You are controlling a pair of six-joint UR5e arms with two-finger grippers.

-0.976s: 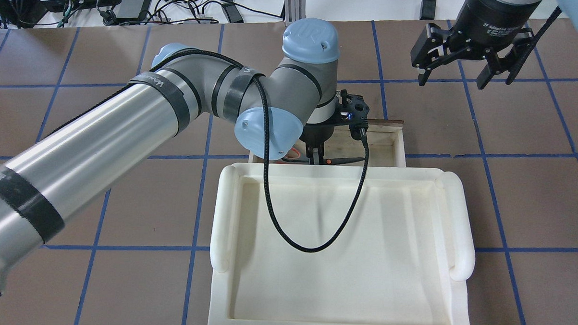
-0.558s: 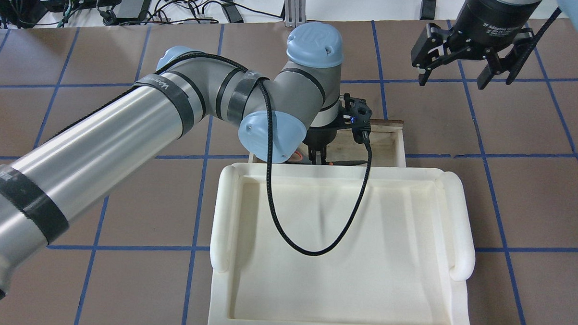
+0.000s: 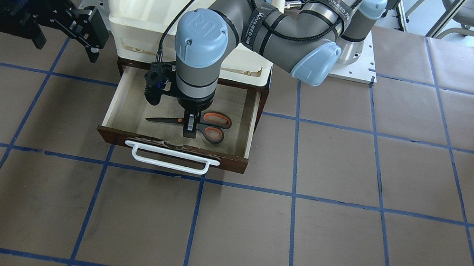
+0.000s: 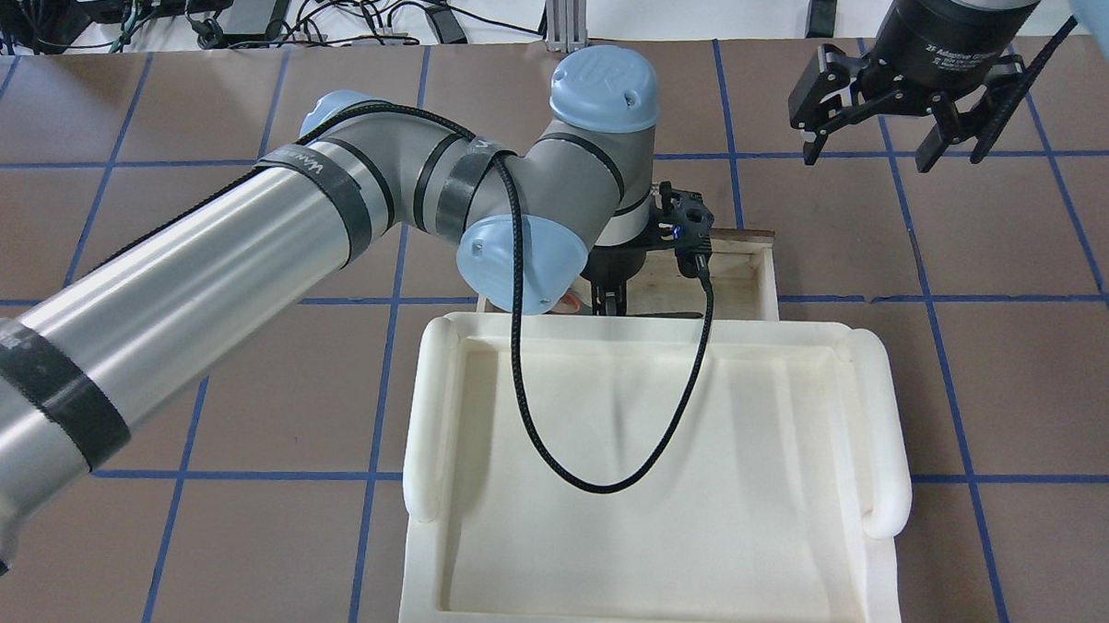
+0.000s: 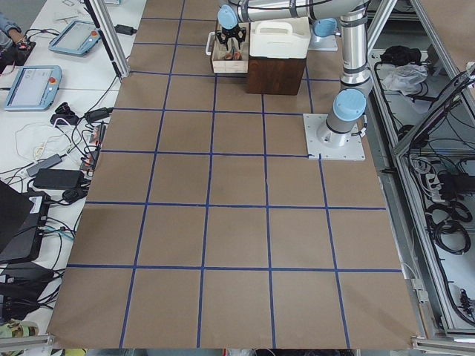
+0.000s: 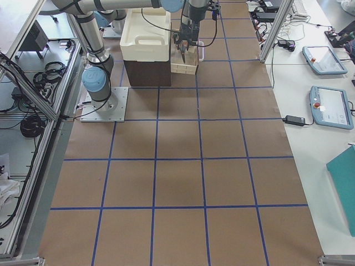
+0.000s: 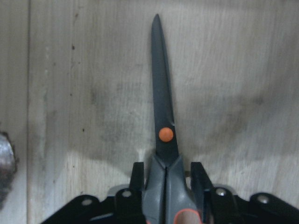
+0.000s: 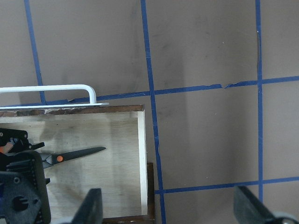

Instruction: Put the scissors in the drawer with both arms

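The scissors (image 3: 208,129) lie flat on the pale floor of the open drawer (image 3: 172,145), blades toward the right arm's side. My left gripper (image 3: 189,132) reaches straight down into the drawer and is opening around the scissors' neck just behind the orange pivot. The left wrist view shows the blades (image 7: 161,107) pointing away, with a finger on each side of the neck. From overhead only a bit of the blades and handles (image 4: 674,313) shows past the tray. My right gripper (image 4: 892,157) hangs open and empty above the table beside the drawer. It also shows in the front view (image 3: 67,49).
The cream-white tray (image 4: 883,406) sits on top of the dark wooden box and hides the drawer's rear part from overhead. The drawer's white bar handle (image 3: 167,160) sticks out toward the operators' side. Brown table with blue tape lines all round.
My left arm has stayed almost in place, and its gripper has opened wider around the scissors. The right arm has not moved.
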